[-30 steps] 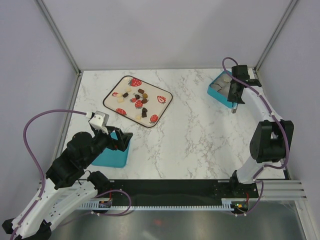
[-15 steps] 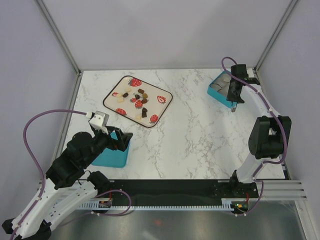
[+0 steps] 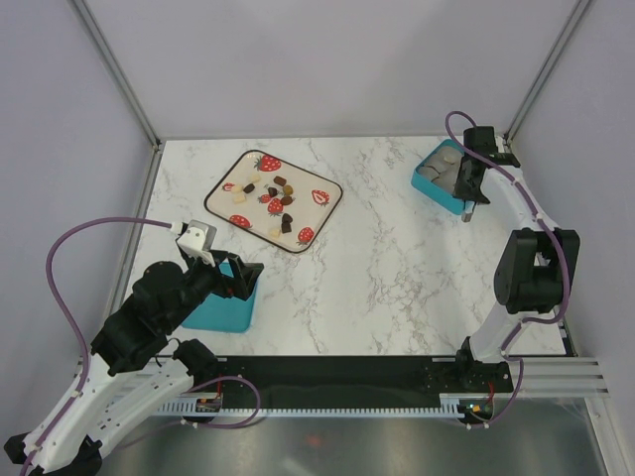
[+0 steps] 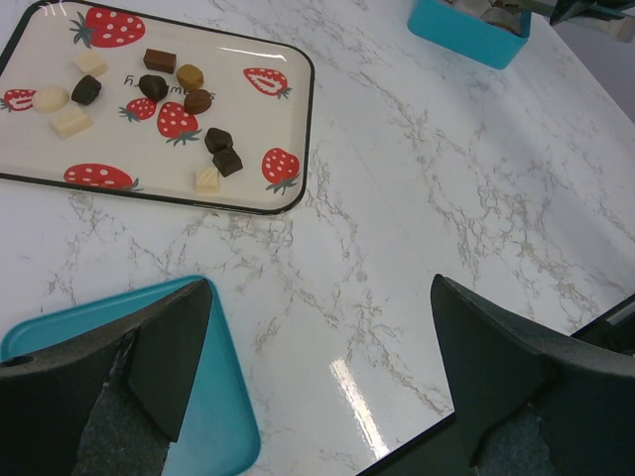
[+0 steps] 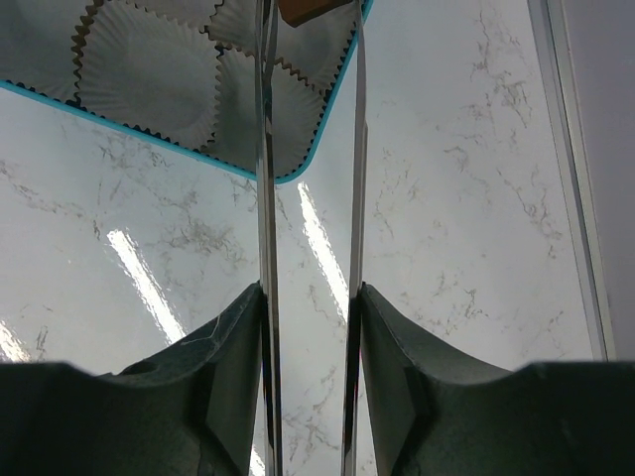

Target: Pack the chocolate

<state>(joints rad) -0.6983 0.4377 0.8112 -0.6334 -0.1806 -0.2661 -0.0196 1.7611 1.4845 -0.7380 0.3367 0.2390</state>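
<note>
Right wrist: tweezers between both claws (one arm against each claw (image 5: 310, 294)).

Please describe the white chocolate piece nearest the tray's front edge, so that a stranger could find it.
Find the strawberry-print tray on the marble table. Near its front edge lies a square cream-white chocolate, beside two dark brown pieces; it is the pale one there.

Looking down from above and behind both arm bases onto the whole marble table (image 3: 397, 268). From the left wrist, low and oblique across the table toward the strawberry tray (image 4: 248, 129), shared with the overhead. From the right wrist, very close over the teal box (image 5: 298, 169) corner, likewise shared.
</note>
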